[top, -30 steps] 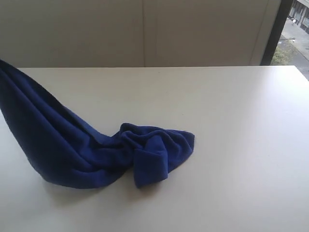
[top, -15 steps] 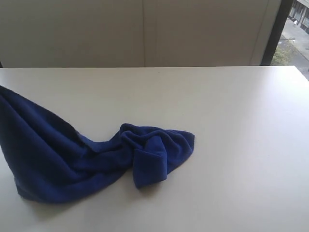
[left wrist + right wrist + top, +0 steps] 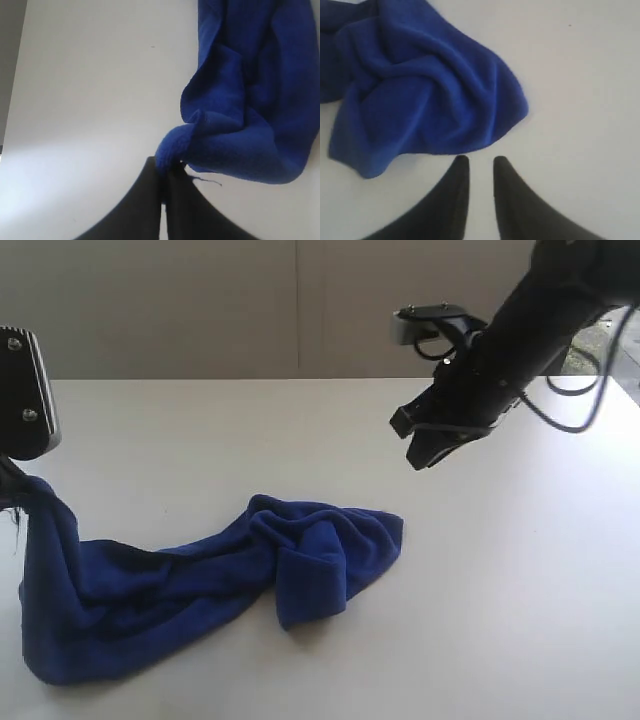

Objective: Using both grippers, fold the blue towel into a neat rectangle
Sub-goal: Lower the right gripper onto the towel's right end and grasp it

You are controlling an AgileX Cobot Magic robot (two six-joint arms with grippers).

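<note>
The blue towel (image 3: 200, 590) lies crumpled on the white table (image 3: 520, 580), bunched at its right end and trailing off to the left. At the far left my left gripper (image 3: 14, 490) holds one corner lifted off the table. In the left wrist view the left gripper (image 3: 164, 171) is shut on that towel (image 3: 250, 100) corner. My right gripper (image 3: 425, 445) hangs in the air above and to the right of the bunched end. In the right wrist view it (image 3: 481, 161) is open by a narrow gap with nothing in it, just short of the towel (image 3: 430, 95) edge.
A pale wall (image 3: 250, 310) runs behind the table's back edge. A dark window frame and loose black cables (image 3: 585, 390) of the right arm are at the upper right. Bare tabletop lies right of and in front of the towel.
The towel's lifted left part has sunk much lower and now sags onto the table. Both arms have come into view, the right one at the upper right.
</note>
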